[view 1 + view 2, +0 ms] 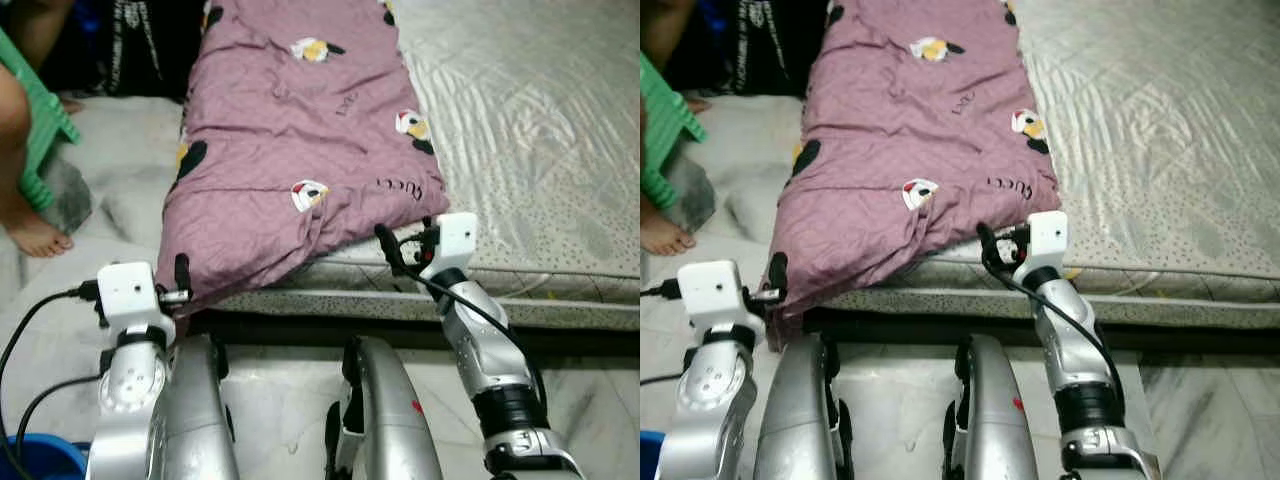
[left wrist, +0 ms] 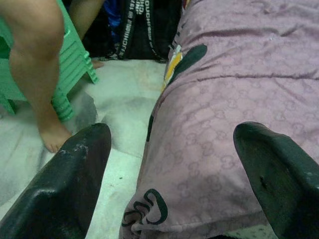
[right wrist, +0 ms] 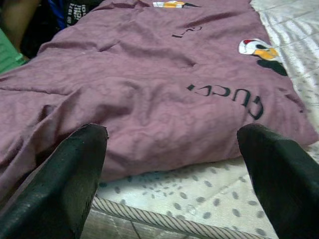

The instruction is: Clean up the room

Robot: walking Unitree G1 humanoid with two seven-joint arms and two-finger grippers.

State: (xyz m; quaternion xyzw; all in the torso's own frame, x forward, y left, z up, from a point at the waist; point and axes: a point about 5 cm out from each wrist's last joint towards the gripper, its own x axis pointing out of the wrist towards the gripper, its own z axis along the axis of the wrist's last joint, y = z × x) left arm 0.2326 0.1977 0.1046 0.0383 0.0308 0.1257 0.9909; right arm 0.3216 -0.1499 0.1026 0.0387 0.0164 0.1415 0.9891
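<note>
Person's bare feet (image 1: 35, 235) beside green stool (image 1: 42, 130) at far left. Left gripper (image 1: 181, 283), fingers spread wide and empty, at hanging corner of mauve blanket (image 1: 300, 130) on mattress (image 1: 520, 140). Right gripper (image 1: 388, 248), fingers likewise apart and empty, at blanket's near edge.

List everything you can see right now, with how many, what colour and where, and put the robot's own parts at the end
blanket: one, mauve with cartoon prints and dark lettering, folded lengthwise on the left part of the mattress, near corner drooping over the edge
mattress: one, pale grey-green with small dots, low on the floor, ahead of the robot
stool: one, green plastic, far left
person's feet: two, bare, on the floor by the stool
bag: one, black with white lettering, beyond the blanket's far left end
bucket: one, blue, near left corner
floor: pale marble, before the mattress
left pincer: one, black fingers open, at the blanket's drooping corner
right pincer: one, black fingers open, at the blanket's near edge
</note>
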